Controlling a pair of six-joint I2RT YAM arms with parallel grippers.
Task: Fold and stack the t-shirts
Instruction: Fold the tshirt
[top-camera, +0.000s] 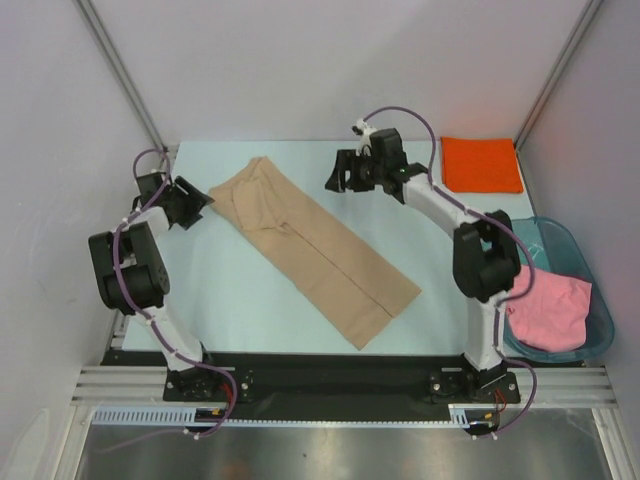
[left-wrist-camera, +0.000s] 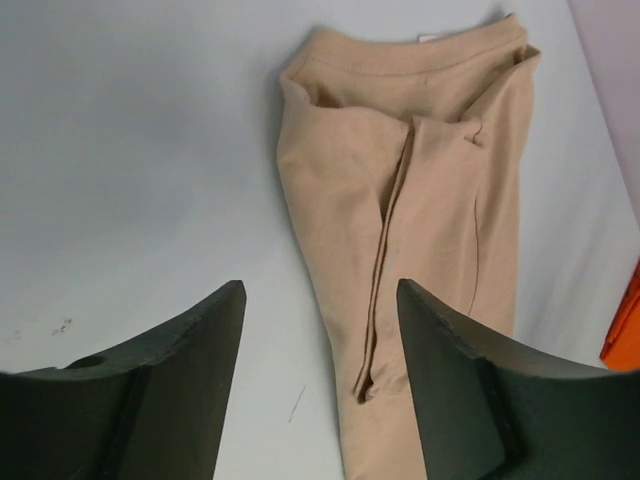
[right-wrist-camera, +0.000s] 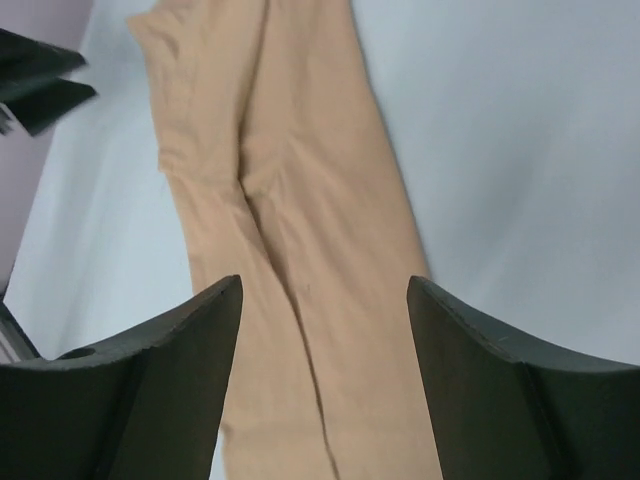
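The tan pair of trousers (top-camera: 310, 245) lies folded lengthwise into a long strip, running diagonally from the far left to the near middle of the table. It also shows in the left wrist view (left-wrist-camera: 420, 180) and the right wrist view (right-wrist-camera: 290, 230). My left gripper (top-camera: 200, 205) is open and empty, hovering at the strip's far-left end. My right gripper (top-camera: 340, 172) is open and empty, above the table just right of the strip's far end. The orange t-shirt (top-camera: 482, 164) lies folded at the far right. The pink t-shirt (top-camera: 550, 310) sits crumpled in the teal tub (top-camera: 585, 262).
The teal plastic tub stands at the right edge beside the right arm's base. White enclosure walls and metal posts close in the table on the left, right and back. A sliver of the orange shirt (left-wrist-camera: 625, 330) shows at the left wrist view's right edge.
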